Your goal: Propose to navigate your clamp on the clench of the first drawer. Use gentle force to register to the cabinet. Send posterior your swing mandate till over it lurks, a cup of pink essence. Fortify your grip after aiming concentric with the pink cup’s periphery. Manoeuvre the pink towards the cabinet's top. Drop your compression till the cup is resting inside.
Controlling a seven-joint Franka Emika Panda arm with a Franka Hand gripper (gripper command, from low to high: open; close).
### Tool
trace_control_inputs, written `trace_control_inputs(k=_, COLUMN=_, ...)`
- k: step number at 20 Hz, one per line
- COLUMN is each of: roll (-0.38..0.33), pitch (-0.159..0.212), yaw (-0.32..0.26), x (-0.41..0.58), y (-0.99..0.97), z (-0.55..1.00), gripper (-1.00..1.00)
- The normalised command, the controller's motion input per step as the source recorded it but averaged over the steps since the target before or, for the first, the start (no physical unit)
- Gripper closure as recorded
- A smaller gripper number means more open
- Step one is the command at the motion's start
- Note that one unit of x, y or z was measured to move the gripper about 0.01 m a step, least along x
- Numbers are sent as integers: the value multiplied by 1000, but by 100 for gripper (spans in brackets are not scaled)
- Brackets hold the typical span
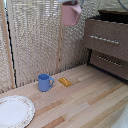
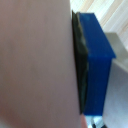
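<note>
Pink cup [image 1: 70, 13] hangs high in the air at the top of the exterior view, upright, well above the wooden table [image 1: 95, 100] and well apart from the blue mug [image 1: 45, 82] below it. I see the clamp [image 1: 69, 2] only as a sliver at the frame's upper edge, directly over the cup's rim. In the wrist view the pink wall [image 2: 35, 60] fills most of the picture, pressed flat against one dark-blue finger [image 2: 97, 60] and its black pad, so I judge the fingers clenched on the cup's wall.

What matters for my next move: the cabinet [image 1: 107, 37] lies toward the exterior view's right of the cup, and its top [image 1: 114, 13] sits at roughly the cup's own height. I judge the cup needs to travel sideways that way, with its base clearing the top's near edge before I lower and release.
</note>
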Motion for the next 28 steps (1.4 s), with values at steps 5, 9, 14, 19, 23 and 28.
trace_control_inputs(k=5, roll=15, pitch=67, yaw=-112, x=83, y=-862, z=753, gripper=100)
trace_control_inputs(k=9, roll=6, pitch=92, yaw=-82, x=36, y=-966, z=643, gripper=100)
trace_control_inputs(k=14, roll=0, pitch=137, yaw=-122, x=0, y=-852, z=594, gripper=100)
trace_control_inputs(k=19, roll=0, pitch=66, yaw=-107, x=0, y=-898, z=349, gripper=100)
trace_control_inputs(k=23, roll=0, pitch=54, yaw=-75, x=99, y=-947, z=166, gripper=100)
trace_control_inputs(k=28, roll=16, pitch=34, yaw=-50, x=231, y=-935, z=32, gripper=100)
